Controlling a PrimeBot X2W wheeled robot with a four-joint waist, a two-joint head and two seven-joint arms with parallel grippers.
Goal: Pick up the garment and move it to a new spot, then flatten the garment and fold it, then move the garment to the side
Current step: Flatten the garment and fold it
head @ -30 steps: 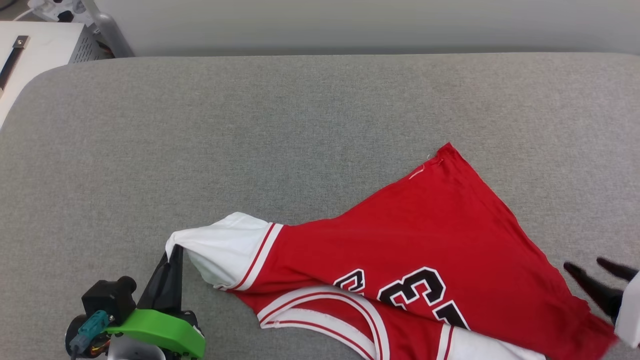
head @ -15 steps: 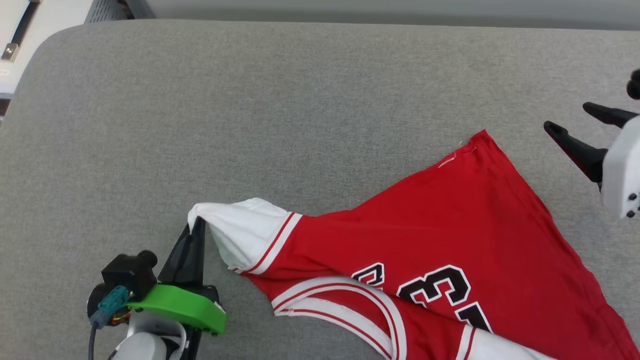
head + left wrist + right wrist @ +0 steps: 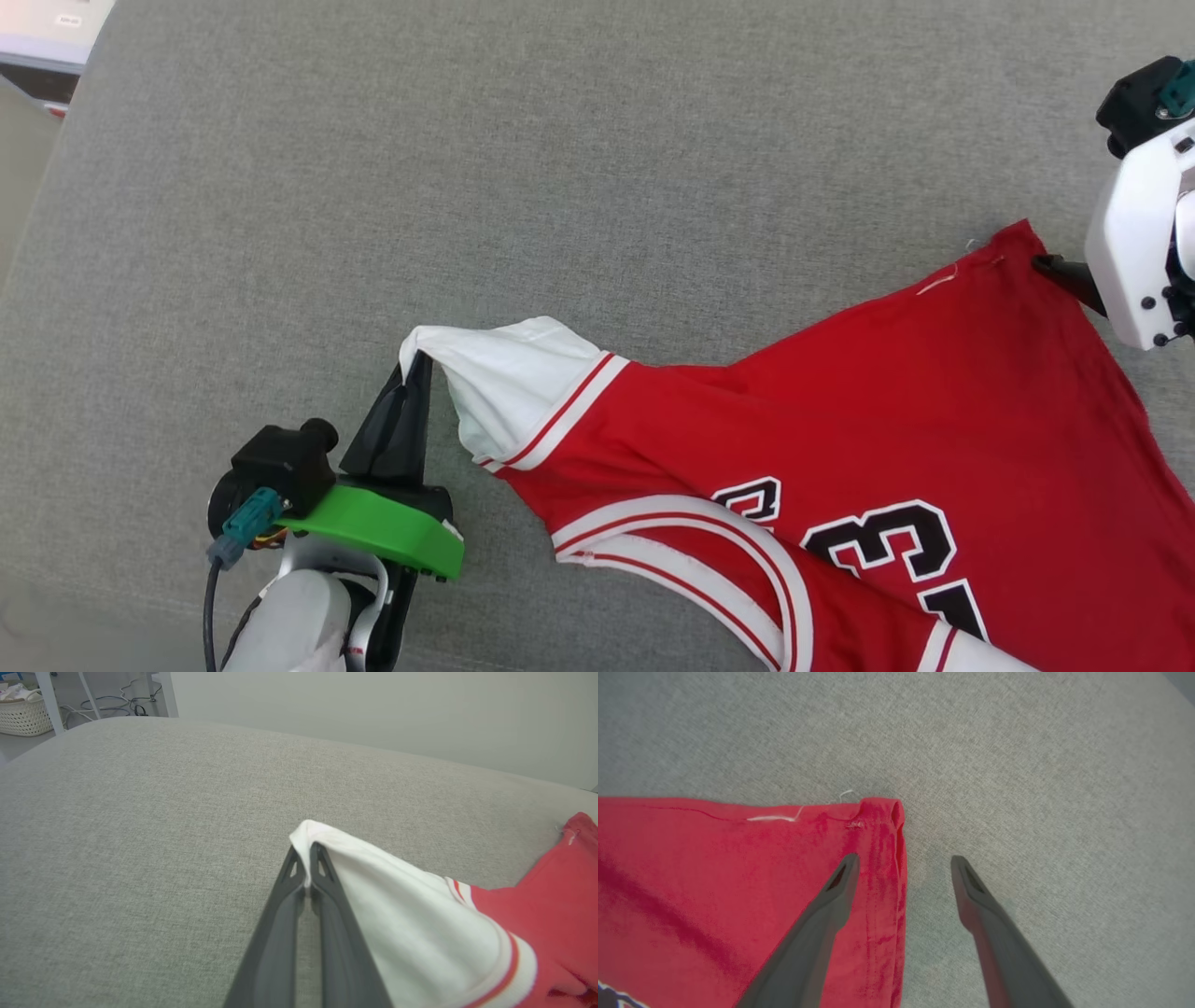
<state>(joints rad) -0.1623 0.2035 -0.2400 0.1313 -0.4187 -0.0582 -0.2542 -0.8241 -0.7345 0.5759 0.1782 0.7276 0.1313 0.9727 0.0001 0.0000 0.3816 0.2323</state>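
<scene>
**Left sleeve pinched, right jaws straddling the hem corner**

Left gripper (image 3: 306, 854): its two dark fingers (image 3: 336, 933) are clenched on the tip of the white sleeve (image 3: 397, 896); the cloth peaks over the tips like a small tent, so we read the pinch as holding that end slightly raised off the grey padded surface (image 3: 467, 140).

Right gripper (image 3: 901, 861): jaws spread wide, grasping nothing; one finger is over red cloth, the other over bare padding, with the side edge of the hem corner (image 3: 878, 812) between them; we judge this a straddle set up for closing on that corner; whether the tips touch the cloth we cannot tell. A loose white thread (image 3: 775, 818) lies along the hem just beside it.

Outward: the garment (image 3: 887, 411) lies on the padding toward the robot's right, running diagonally from the pinched sleeve to the far hem corner; numerals (image 3: 887, 546) face up; the striped neckline (image 3: 691, 551) is on the near side.

Judgement: the two grip points sit at opposite ends so that a pull apart would stretch the cloth flat; flattening looks unfinished, folding not begun. Risk: a shallow bite may let the thin hem slip out.
</scene>
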